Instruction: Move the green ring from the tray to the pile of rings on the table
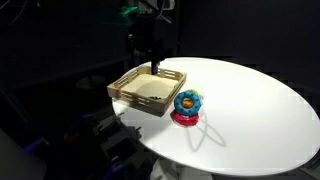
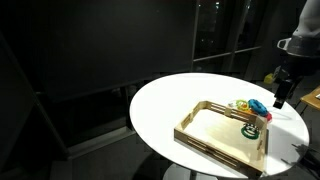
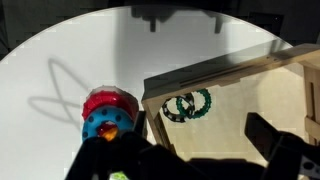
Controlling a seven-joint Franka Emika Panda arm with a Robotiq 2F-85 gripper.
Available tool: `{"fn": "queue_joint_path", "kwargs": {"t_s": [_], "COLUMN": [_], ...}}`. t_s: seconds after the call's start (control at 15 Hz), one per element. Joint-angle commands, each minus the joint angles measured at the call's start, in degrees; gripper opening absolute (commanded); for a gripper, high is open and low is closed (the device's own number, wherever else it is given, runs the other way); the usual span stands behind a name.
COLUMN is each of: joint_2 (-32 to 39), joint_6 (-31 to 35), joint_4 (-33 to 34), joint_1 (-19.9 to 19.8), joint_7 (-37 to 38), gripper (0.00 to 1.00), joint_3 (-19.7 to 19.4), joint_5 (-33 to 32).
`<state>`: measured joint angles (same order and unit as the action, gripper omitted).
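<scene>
The green ring (image 3: pixel 193 103) lies flat in a corner of the tan wooden tray (image 3: pixel 215 68), overlapped by a darker ring-shaped outline. In an exterior view it shows as a small green spot (image 2: pixel 251 125) near the tray's (image 2: pixel 215 140) far side. The pile of rings (image 3: pixel 108 113), red lowest, blue above and yellow centre, stands on the white table (image 3: pixel 70 60) just outside that tray corner, seen in both exterior views (image 1: pixel 187 103) (image 2: pixel 255 107). My gripper (image 3: pixel 195 158) hangs above the tray (image 1: pixel 135 93), open and empty, well above the ring. It shows in both exterior views (image 1: pixel 155 62) (image 2: pixel 281 98).
The round table (image 1: pixel 260 110) has its edge close to the tray's outer side. The surroundings are dark. A faint looped shadow (image 3: pixel 50 95) falls on the table beside the pile.
</scene>
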<state>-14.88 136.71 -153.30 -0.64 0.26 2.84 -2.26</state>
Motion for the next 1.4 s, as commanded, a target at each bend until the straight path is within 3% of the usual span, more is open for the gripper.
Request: {"fn": "queue_joint_path", "kwargs": {"t_s": [0.0, 0.87, 1.33], "joint_2": [0.0, 9.5, 17.3], "joint_6": [-0.1, 8.8, 12.0], "joint_4": [0.0, 3.9, 5.5], "joint_1": [0.5, 2.2, 2.3], "joint_7": [0.2, 7.4, 11.7], "gripper": [1.0, 1.0, 1.0], "joint_3": [-0.5, 3.1, 1.4], "joint_5": [-0.2, -4.2, -9.8]}}
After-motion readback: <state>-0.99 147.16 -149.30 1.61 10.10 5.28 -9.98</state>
